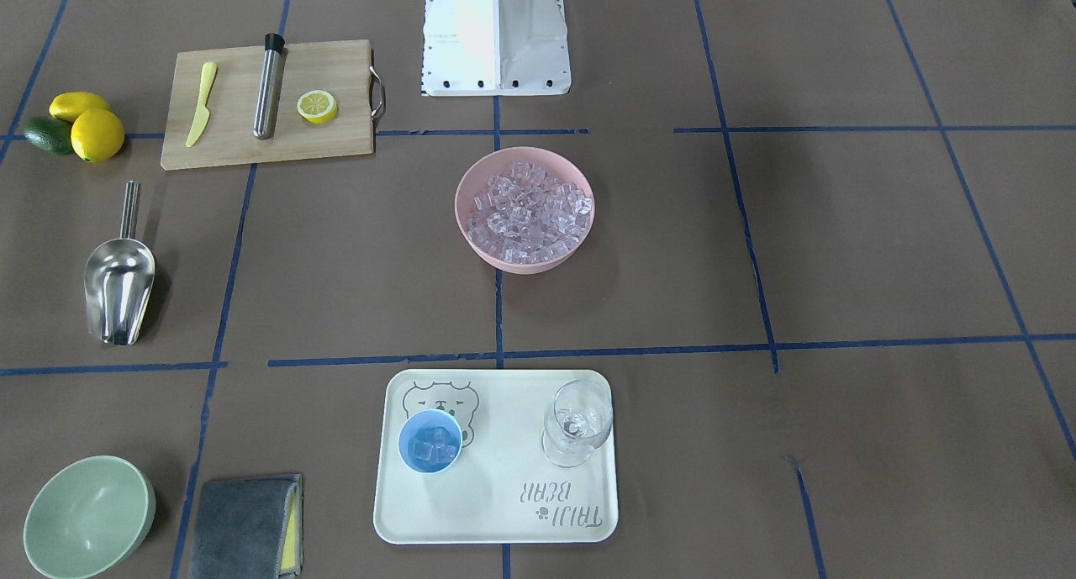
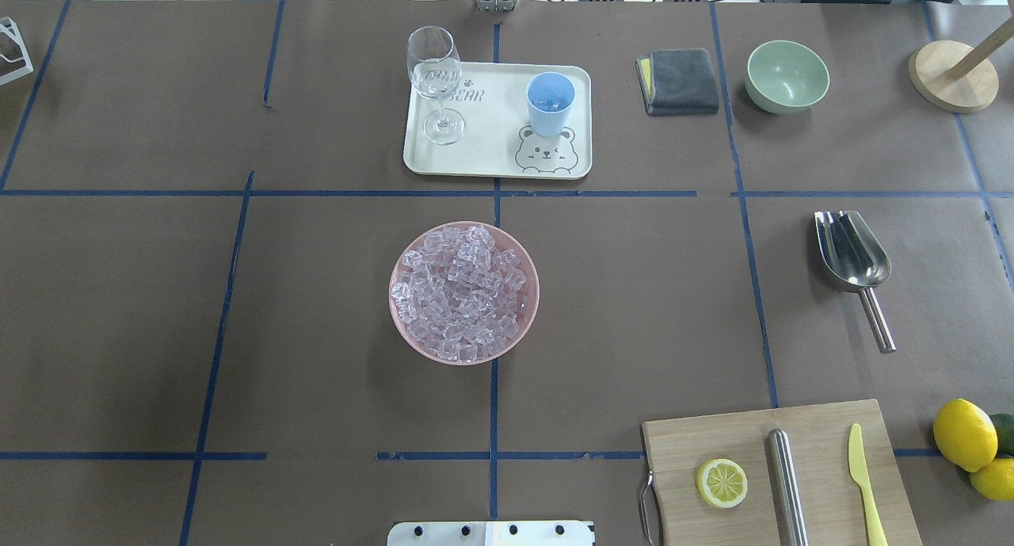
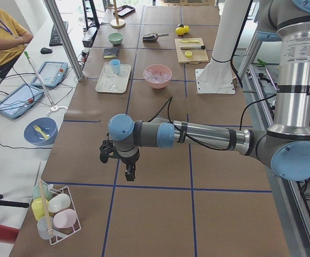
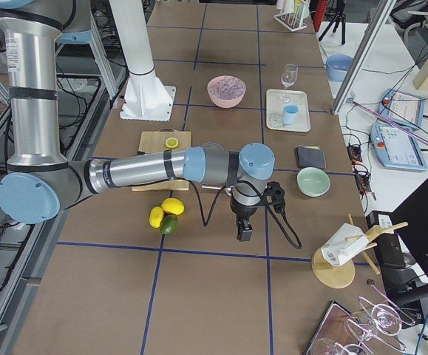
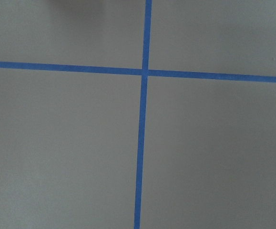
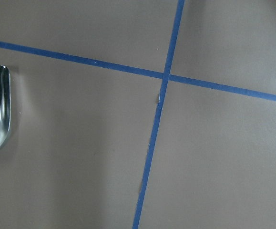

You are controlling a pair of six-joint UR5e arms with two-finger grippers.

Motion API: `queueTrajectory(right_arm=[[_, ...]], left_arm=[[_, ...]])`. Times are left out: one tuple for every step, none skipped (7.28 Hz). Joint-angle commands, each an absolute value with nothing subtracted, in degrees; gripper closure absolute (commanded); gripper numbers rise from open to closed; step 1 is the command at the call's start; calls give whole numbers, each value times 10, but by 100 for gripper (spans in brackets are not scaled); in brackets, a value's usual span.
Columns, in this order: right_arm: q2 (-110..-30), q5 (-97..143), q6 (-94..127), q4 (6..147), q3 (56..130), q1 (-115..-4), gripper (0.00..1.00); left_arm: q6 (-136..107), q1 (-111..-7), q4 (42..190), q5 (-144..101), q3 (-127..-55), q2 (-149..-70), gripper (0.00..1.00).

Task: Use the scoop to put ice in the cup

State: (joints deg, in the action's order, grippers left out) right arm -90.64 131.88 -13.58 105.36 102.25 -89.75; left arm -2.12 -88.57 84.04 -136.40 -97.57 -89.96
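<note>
Spanning everything: bench, covered in brown paper with a blue tape grid.
Arms: left arm and right arm both hover well above bare paper, well apart from cup and bowl.
Left tool: points down over a tape crossing. Seen from the side only, so I cannot tell if the jaws are parted or closed. No object visible in it.
Right tool: same, cannot tell. Its wrist view catches the scoop's trough at the left border, so it hangs near the scoop.
Tray: cream rectangular plastic tray with bear print, far centre. Carries the cup and a clear stemmed wine glass, apart from each other.
Bowl: pink round bowl, mid-bench, heaped full.
Scoop: shiny stainless-steel scoop with thin straight handle. Lies flat on the robot's right, empty, no tool on it.
Cup: small light-blue round cup, upright on the tray.
Ice: clear pinkish cubes in the bowl. A few already in the cup.
Risks (judgement): the round handle may roll or slip in a pinch. The scoop mouth looks about as wide as the cup, so cubes may spill onto the tray. A careless sweep could topple the glass or the light cup.
</note>
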Motion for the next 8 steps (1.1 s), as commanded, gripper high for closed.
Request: queueTrajectory(right_arm=[[-912,1316,-160,1056,1042,-903,0],[-912,1314,-161,1056,1045,-902,0],[-912,1312,-161,1056,1046,-901,0],[-912,1309,-161,1056,1045,-892,0],[-911,1303,-161,1056,1046,-882,0],[-911,1303,-161,1056,1046,-875,0],[-911,1303,-161,1056,1046,-873,0],[-911,1303,-160,1055,1046,-868,0]], left_arm=[[-21,-886,844,-1362,-974,-906,0],[-21,-886,844,-1362,-977,-906,0],[-19,-886,845,-1361,-983,-906,0],[-18,-886,859,-1354,-985,-903,0],[-18,-885,893,-1327,-985,-898,0],[-18,-885,932,-1311,-982,-890,0],[-18,-885,957,-1310,-977,-883,0],[-18,-885,958,-1298,-979,-882,0]])
